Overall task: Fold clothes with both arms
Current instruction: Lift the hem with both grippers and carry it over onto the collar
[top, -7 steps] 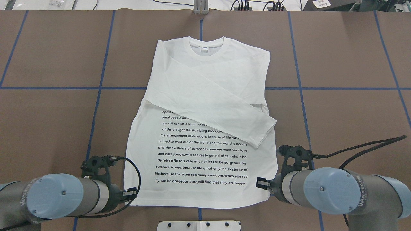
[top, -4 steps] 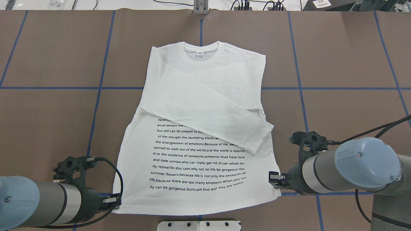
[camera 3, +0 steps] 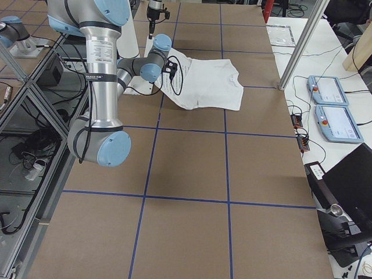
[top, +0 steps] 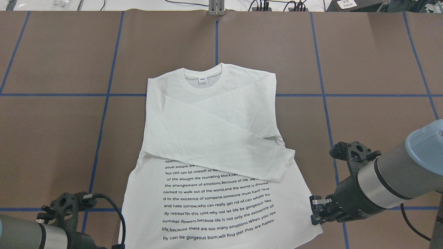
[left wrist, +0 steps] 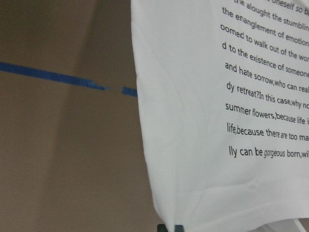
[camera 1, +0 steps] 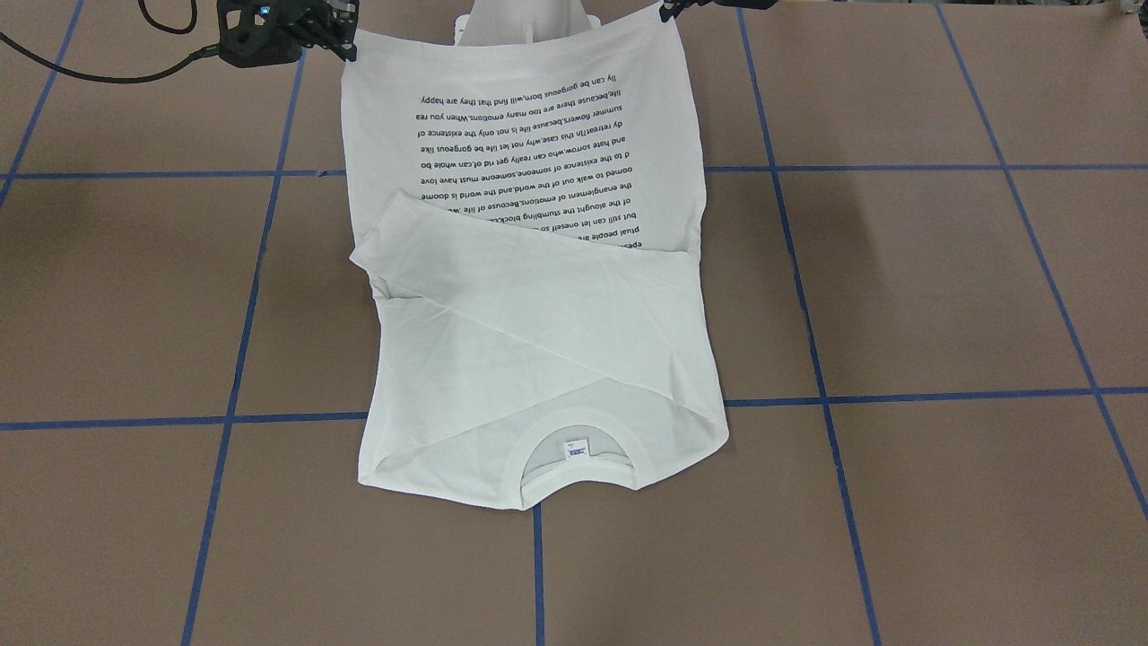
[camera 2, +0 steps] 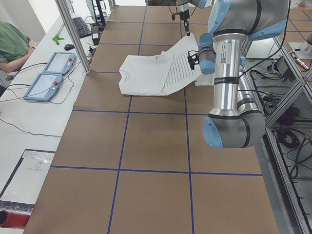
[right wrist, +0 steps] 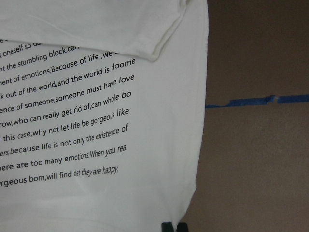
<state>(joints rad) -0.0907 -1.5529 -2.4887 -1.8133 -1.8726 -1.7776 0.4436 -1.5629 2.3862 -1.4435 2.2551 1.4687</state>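
The white long-sleeved T-shirt (top: 211, 138) lies face up, both sleeves folded across the chest and the collar at the far end. Its black text block (top: 216, 204) is at the near end. My left gripper (top: 117, 246) is shut on the near-left hem corner. My right gripper (top: 314, 211) is shut on the near-right hem corner. The hem is held up off the table while the collar end rests on it. In the left wrist view the fingertips (left wrist: 173, 228) pinch the cloth (left wrist: 217, 145). In the right wrist view the fingertips (right wrist: 174, 227) do the same on the shirt (right wrist: 96, 121).
The brown table (top: 373, 58) has a grid of blue tape lines. The white pedestal base (camera 1: 525, 22) stands under the raised hem. An aluminium post (top: 216, 7) is at the far edge. Teach pendants (camera 2: 48, 73) and a person in green (camera 2: 12, 44) are beyond the far side.
Both arms have drawn back toward the robot and spread apart. The shirt has slid toward the near edge with them, and its hem has risen off the table.
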